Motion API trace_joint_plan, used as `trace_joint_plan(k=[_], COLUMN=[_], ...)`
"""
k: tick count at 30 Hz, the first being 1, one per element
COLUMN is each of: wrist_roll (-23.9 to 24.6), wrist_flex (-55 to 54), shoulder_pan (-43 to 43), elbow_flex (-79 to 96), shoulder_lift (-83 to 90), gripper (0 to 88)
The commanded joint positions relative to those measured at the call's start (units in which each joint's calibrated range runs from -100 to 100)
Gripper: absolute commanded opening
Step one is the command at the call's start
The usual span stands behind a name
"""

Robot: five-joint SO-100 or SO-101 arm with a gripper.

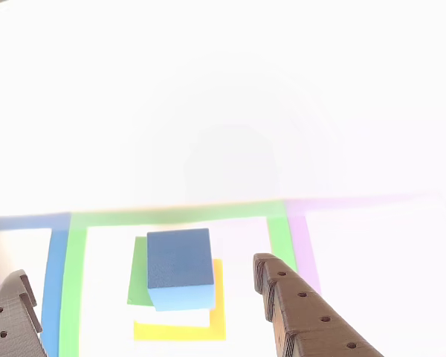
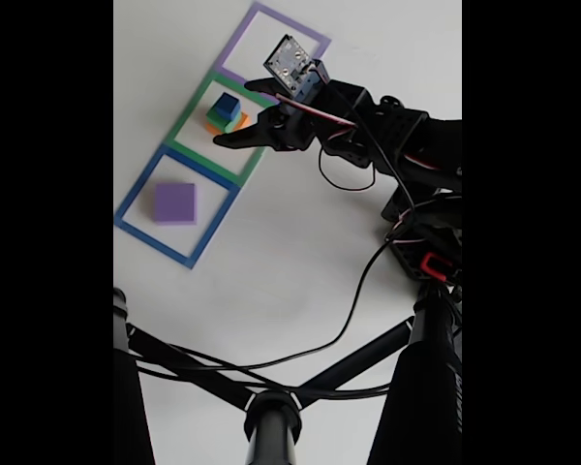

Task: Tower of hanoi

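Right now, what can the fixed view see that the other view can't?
The fixed view alone has the whole purple block in the blue outline, the arm and its black cables. The other view alone makes clear that the open end effector has a finger on each side of the stack. Both show the small blue cube topping the green block and orange-yellow block inside the green outline.

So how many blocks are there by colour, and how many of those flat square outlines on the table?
Purple block: 1, alone inside the blue outline
Blue block: 1, on top of the stack
Green block: 1, under the blue
Orange-yellow block: 1, at the stack's bottom
Square outlines: 3 (blue, green outline, purple outline)
Total: 4 blocks, 3 outlines, 7 things
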State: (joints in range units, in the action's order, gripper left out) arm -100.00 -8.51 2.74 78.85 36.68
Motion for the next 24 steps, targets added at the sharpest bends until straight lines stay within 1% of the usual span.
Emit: trace_joint_plan(k=[1,7,13,20,24], wrist_roll=[0.00,0.00,0.00,0.00,0.00], wrist_flex=[-9.39,-16.19,-23.15,-31.09,-33.27], shoulder_pan=[-0.06,0.23,-0.15,-0.25,-0.82], elbow_flex=[-0.40,-1.12,-1.67,-3.94,-5.49], shoulder_lift=[-5.80,-12.66,-18.47,-26.23,-28.89], gripper=[34.9,33.4,30.0,29.6,28.5])
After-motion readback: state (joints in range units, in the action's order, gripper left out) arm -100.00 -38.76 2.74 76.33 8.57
